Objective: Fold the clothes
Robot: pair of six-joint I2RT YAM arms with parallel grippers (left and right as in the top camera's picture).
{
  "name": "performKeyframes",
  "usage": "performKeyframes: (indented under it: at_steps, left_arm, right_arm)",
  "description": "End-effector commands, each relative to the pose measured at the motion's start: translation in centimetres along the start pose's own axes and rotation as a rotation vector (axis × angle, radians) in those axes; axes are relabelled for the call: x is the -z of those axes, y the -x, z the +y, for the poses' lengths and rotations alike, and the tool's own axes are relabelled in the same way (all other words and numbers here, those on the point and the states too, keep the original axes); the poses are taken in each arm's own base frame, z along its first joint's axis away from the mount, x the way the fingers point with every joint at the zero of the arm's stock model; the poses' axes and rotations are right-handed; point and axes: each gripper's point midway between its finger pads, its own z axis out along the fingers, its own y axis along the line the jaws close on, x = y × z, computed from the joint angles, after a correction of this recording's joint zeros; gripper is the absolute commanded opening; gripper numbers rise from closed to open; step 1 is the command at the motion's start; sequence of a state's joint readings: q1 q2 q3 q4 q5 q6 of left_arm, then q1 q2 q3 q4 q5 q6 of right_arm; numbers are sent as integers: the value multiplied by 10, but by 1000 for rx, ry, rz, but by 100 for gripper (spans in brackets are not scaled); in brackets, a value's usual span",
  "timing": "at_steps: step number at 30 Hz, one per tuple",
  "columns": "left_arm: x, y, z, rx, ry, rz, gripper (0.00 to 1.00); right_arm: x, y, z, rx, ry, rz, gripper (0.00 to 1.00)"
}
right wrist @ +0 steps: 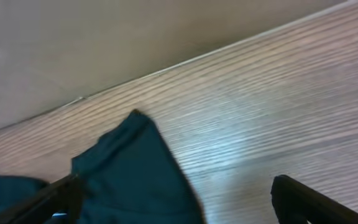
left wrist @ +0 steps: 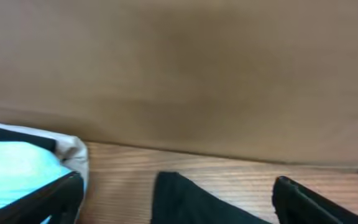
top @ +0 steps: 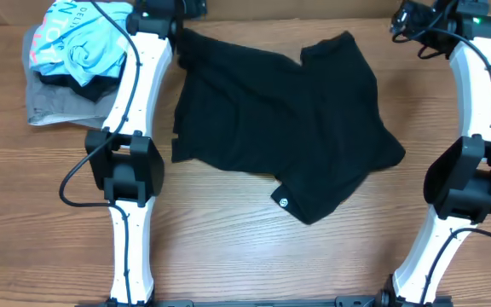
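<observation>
We see the black shirt [top: 288, 128] lying rumpled and unfolded in the middle of the bench [top: 228, 256], its round white logo [top: 283, 202] on the near corner. The left tool [left wrist: 176, 186] and right tool [right wrist: 178, 186] both gape apart, empty, at its far edge.

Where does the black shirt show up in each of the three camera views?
Overhead: the black shirt lies spread across the middle of the wooden table.
Left wrist: only one black corner shows, at the bottom edge near the centre.
Right wrist: a pointed corner shows at the lower left.
Shared landmark: the table's wood grain runs under the shirt in all three views.
</observation>
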State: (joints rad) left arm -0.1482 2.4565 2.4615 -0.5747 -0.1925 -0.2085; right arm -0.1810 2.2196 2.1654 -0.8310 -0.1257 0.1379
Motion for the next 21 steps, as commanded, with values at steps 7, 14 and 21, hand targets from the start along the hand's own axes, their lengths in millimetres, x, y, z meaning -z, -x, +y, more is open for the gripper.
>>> performKeyframes:
  at_steps: [7,14,21]
  left_arm:
    - [117,61,21,2,8,13,100]
    - [232,64,26,-63,-53,88,100]
    - [291,29,44,-77,-28,241,100]
  right_arm:
    - [102,11,26,-67,88,46,100]
    - [216,-6,47,-61,115,47,100]
    - [303,-46,52,-85,108,66,100]
